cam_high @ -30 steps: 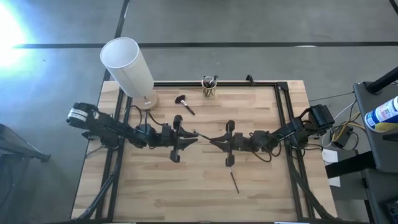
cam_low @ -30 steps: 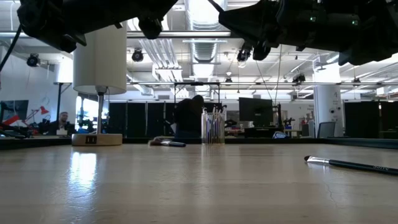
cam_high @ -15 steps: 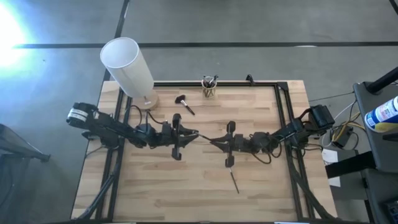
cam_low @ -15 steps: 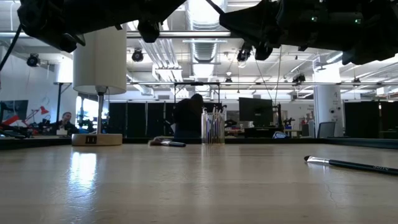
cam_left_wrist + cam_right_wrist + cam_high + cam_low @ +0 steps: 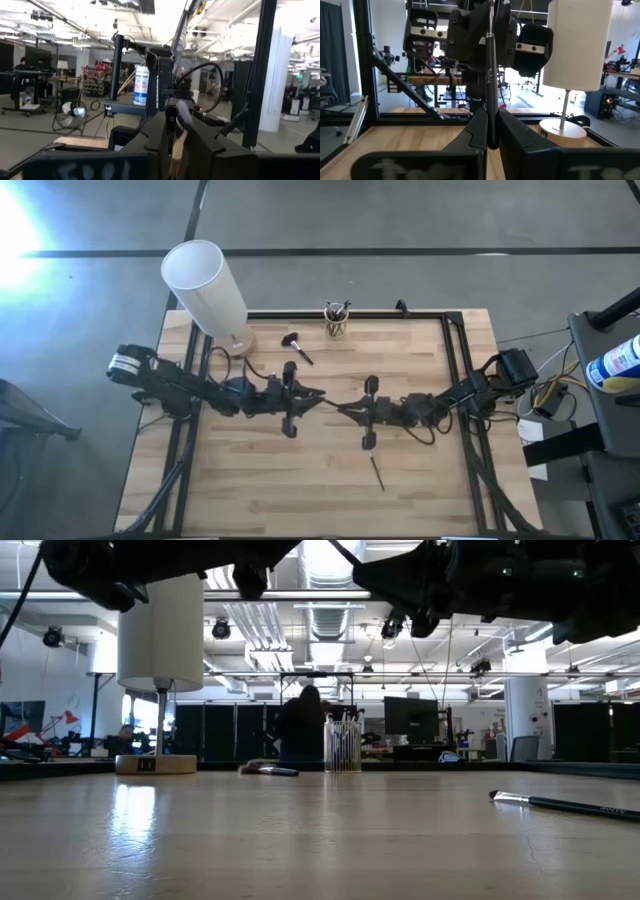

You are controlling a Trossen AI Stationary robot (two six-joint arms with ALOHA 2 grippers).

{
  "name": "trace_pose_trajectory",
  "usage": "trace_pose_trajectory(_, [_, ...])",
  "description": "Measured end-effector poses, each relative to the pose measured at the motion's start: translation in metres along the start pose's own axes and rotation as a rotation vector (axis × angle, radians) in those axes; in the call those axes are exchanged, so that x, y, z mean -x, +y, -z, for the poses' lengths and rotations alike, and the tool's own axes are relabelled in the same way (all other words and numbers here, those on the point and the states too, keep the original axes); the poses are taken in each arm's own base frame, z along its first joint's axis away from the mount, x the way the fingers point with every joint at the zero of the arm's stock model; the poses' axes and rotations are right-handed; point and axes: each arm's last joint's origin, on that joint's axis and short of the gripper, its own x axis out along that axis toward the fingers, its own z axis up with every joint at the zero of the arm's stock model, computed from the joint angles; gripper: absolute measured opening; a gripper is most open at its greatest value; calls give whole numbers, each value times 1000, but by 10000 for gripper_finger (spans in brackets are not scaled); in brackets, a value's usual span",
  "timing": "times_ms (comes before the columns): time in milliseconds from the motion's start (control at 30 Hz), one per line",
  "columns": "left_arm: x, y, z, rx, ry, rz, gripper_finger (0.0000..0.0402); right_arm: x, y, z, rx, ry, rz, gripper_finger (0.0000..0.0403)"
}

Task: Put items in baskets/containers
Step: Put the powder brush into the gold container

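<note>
While right gripper [image 5: 338, 406] jaws pinch brush [image 5: 489, 75], left gripper [image 5: 318, 395] jaws closing on tip, grip unclear.

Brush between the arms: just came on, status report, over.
Right arm jaws shut on brush, mid-table. Left arm at its far end. Glass cup at far edge. Loose brush and bushy brush lie flat, nothing blocking.

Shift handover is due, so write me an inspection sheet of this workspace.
Surface: wooden table, black frame round it.
Job's things: glass cup with brushes at the far edge; wide-headed brush near it; thin brush towards the near edge; another brush passing between the tools.
Clutter: white lamp at the far left corner.
Grippers: right tool shut on that brush; left tool meeting it mid-table.
Cables: loops along both arms.
Surroundings: open workshop, person behind the cup.
</note>
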Motion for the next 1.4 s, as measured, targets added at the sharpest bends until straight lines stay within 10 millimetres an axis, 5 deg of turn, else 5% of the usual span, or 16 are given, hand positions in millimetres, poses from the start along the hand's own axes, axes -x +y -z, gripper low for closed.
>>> trace_pose_trajectory(167, [-9,-2,-4,-27,21,4,12,-2,0,0,16,12,4,20])
trace_pose_trajectory(500, [-35,21,-34,-94,197,-162,8,1,-6,8,9,83,183,92])
trace_pose_trajectory(733, [-63,81,-61,-157,290,-420,7,10,-12,32,121,321,389,114])
trace_pose_trajectory(1033, [-82,169,-42,-143,395,-592,7,16,-9,42,137,406,399,55])
trace_pose_trajectory(1400, [-96,243,-3,-131,489,-711,7,18,-4,42,163,417,373,9])
